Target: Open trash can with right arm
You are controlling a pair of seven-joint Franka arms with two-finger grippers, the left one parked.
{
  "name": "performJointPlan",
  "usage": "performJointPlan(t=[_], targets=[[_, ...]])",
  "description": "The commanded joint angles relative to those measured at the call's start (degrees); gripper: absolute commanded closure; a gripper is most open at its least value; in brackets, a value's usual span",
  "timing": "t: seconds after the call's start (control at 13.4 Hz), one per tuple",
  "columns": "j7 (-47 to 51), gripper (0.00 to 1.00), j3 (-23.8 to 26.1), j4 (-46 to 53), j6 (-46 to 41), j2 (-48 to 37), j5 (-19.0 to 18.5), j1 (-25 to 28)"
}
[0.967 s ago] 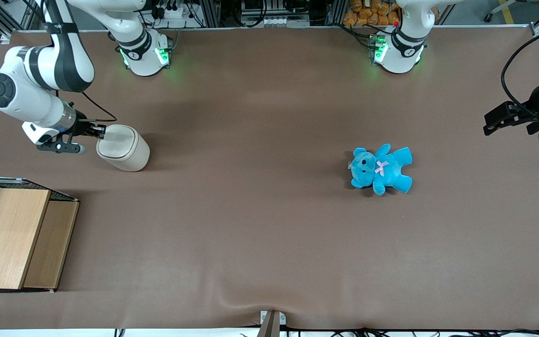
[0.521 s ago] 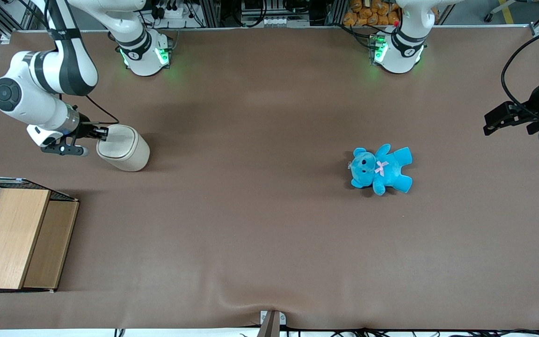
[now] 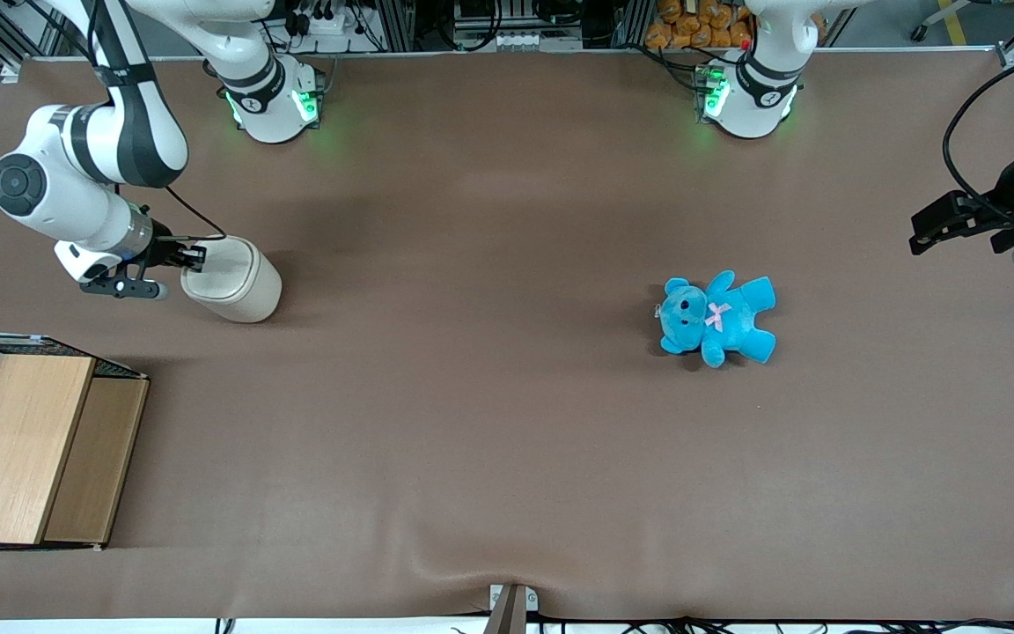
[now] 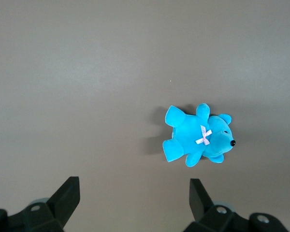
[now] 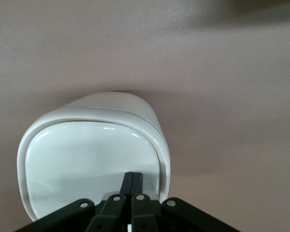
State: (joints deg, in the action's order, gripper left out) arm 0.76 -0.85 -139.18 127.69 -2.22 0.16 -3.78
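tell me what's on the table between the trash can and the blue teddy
Nothing: in the front view only bare brown table runs between the trash can and the blue teddy. The shut gripper sits at the can's lid.

Cream trash can [image 3: 234, 283], lid down

Blue teddy [image 4: 197, 137] lying on brown table [image 4: 87, 87]

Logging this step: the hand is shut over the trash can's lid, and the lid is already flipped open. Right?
Not quite. The hand is shut over the trash can, but the lid is down, as the right wrist view shows.
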Motion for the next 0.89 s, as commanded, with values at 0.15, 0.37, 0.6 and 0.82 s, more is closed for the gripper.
performJointPlan(t=[0.15,0.37,0.6,0.82], targets=[[-0.85,1.0,0.32,5.83,-8.64,0.64,0.81,-0.36],[-0.06,1.0,0.59,12.51,-18.06,0.55,0.81,0.43],[2.04,1.0,0.68,19.19,-26.14,0.64,0.81,2.1],[6.43,1.0,0.76,24.39,-32.23,0.99,0.9,5.08]])
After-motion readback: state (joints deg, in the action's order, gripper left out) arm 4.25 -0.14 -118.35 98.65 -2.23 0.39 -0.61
